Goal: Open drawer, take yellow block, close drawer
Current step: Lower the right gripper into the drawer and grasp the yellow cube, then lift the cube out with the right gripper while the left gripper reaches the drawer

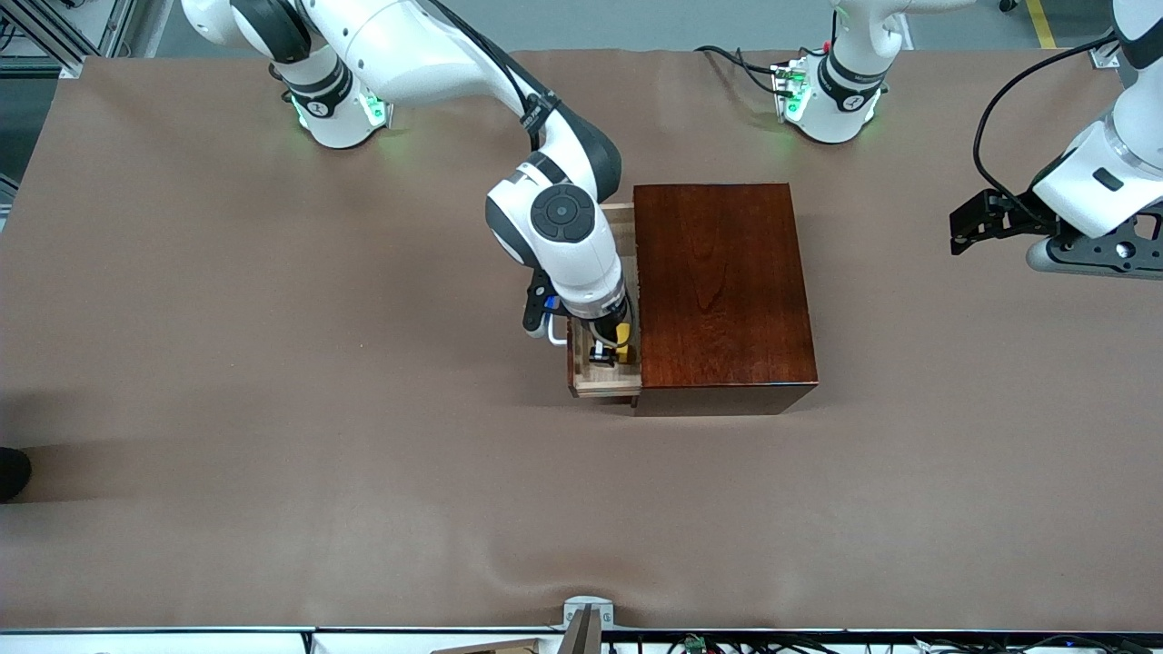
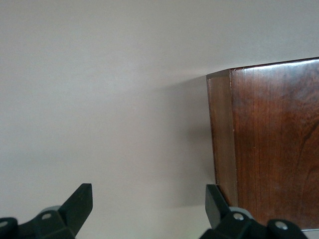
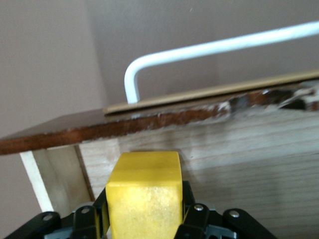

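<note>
At frame centre, the right hand (image 1: 611, 350) reaches into the open drawer (image 1: 604, 377), clamped on the yellow block (image 3: 144, 196). The left hand (image 2: 147, 209) waits wide-spread at right edge, above the tabletop (image 1: 273, 363).

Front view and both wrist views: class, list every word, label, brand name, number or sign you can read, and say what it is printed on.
None can be read.
Wooden box, drawer, yellow block: no print at all.
Arm base rings, by the green lights: small dark marks, too small to read.
Strap on the right arm: tiny pale lettering, too blurred to read.
</note>
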`<action>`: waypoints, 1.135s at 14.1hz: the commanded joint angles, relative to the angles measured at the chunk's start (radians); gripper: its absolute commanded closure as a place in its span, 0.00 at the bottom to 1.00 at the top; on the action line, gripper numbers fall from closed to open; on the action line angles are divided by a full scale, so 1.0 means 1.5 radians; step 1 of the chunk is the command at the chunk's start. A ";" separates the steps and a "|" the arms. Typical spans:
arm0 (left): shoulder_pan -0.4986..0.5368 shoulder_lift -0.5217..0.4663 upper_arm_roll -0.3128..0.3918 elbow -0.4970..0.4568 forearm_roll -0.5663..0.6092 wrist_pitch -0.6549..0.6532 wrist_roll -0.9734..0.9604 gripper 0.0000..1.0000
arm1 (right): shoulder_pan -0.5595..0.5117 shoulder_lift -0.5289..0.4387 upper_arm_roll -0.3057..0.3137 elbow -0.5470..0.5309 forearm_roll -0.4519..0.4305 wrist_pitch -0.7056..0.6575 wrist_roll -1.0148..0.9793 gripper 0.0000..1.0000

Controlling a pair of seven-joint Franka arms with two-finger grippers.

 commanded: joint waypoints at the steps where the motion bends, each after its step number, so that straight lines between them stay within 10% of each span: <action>1: 0.004 -0.001 -0.007 -0.001 0.005 0.001 0.006 0.00 | -0.010 -0.018 0.007 0.007 -0.008 -0.046 0.014 0.84; 8: -0.014 0.014 -0.020 0.036 -0.002 -0.005 -0.100 0.00 | -0.044 -0.130 0.011 0.001 0.036 -0.150 -0.074 0.86; 16: -0.098 0.084 -0.041 0.092 -0.041 -0.004 -0.399 0.00 | -0.227 -0.312 0.004 -0.115 0.048 -0.389 -0.684 0.88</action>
